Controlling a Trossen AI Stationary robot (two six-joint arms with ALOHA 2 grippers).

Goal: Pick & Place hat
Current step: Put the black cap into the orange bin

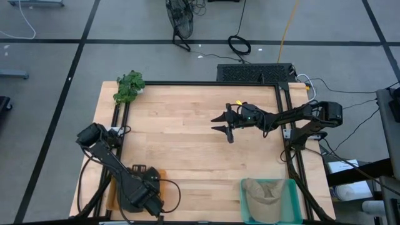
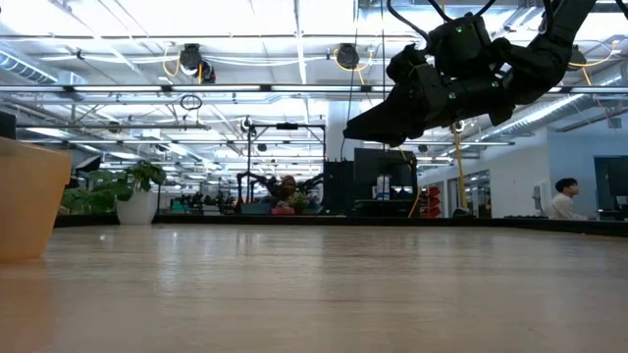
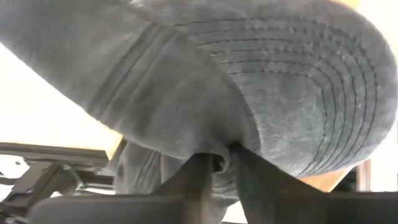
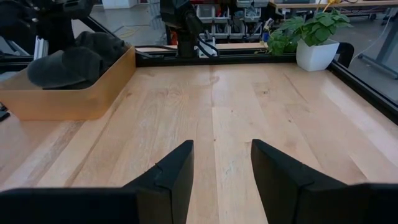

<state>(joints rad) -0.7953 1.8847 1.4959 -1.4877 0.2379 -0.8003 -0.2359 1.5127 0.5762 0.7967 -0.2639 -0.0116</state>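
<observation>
Our left gripper (image 3: 217, 171) pinches a fold of the dark grey hat (image 3: 249, 87), which only our left wrist view shows close; from above, the arm hides it over the wooden box (image 4: 68, 93). We hold our right gripper (image 1: 224, 123) spread and empty above mid-table (image 1: 181, 144).
</observation>
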